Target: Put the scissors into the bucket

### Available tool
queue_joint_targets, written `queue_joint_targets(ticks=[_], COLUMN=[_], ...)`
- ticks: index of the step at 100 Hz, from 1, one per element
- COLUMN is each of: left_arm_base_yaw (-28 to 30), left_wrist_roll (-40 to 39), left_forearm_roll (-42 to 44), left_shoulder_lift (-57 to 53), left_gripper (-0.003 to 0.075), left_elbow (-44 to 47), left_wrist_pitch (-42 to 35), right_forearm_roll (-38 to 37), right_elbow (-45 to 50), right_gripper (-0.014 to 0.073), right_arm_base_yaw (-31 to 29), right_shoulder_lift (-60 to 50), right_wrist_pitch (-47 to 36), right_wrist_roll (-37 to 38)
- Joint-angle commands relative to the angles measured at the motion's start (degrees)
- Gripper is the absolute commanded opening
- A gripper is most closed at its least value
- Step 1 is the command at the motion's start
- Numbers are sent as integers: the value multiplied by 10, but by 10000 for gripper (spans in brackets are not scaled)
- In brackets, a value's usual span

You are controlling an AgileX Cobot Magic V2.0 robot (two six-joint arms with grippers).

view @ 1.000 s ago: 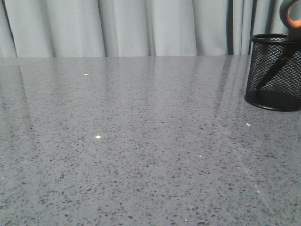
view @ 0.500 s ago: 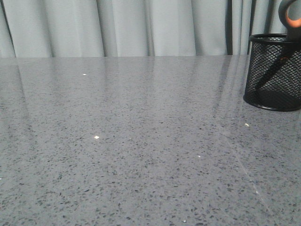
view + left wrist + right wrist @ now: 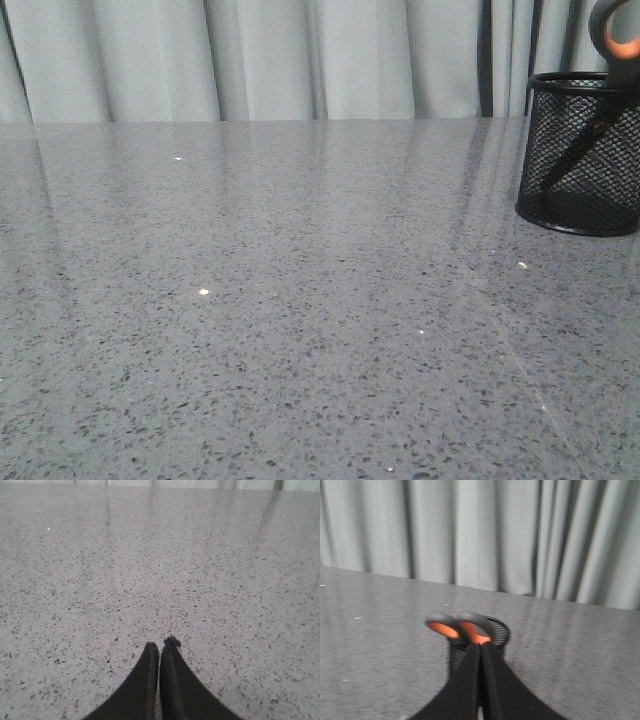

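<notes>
The black wire-mesh bucket (image 3: pixel 578 212) stands at the far right of the table. The scissors (image 3: pixel 618 30) stand in it, leaning, with the orange-lined loops above the rim and the blades showing dark through the mesh. In the right wrist view, which is blurred, the scissors (image 3: pixel 445 628) rise out of the bucket (image 3: pixel 501 630) beyond my right gripper (image 3: pixel 480 645), which is shut with nothing between its fingers. My left gripper (image 3: pixel 161 644) is shut and empty over bare table. Neither gripper shows in the front view.
The grey speckled tabletop (image 3: pixel 300 300) stretches back to a pale pleated curtain (image 3: pixel 260 60). The bucket sits well in front of the table's far edge and is cut by the right border of the front view.
The whole front view has drifted a few pixels to the left. The scissors stay leaning in the bucket as before.
</notes>
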Motion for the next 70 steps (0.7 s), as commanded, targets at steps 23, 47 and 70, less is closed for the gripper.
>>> queue_joint_targets(ticks=[23,47,70], left_arm_base_yaw=[1,1,1], left_wrist_roll=[-7,-7,-7], left_forearm_roll=[-8,-8,-8], left_shoulder_lift=[-16,-16,-16], left_gripper=[-20,-20,-20], left_elbow=[23,23,23], left_wrist_pitch=[-32,-32,-32], right_forearm_roll=[-13,-13,11], right_elbow=[189,248,248], right_gripper=[-57,-57,-57], right_arm_base_yaw=[-149,-169,-169], right_shoulder_lift=[-60,-60,-60], right_wrist_pitch=[-231,-185,-65], right_wrist_roll=[6,14,14])
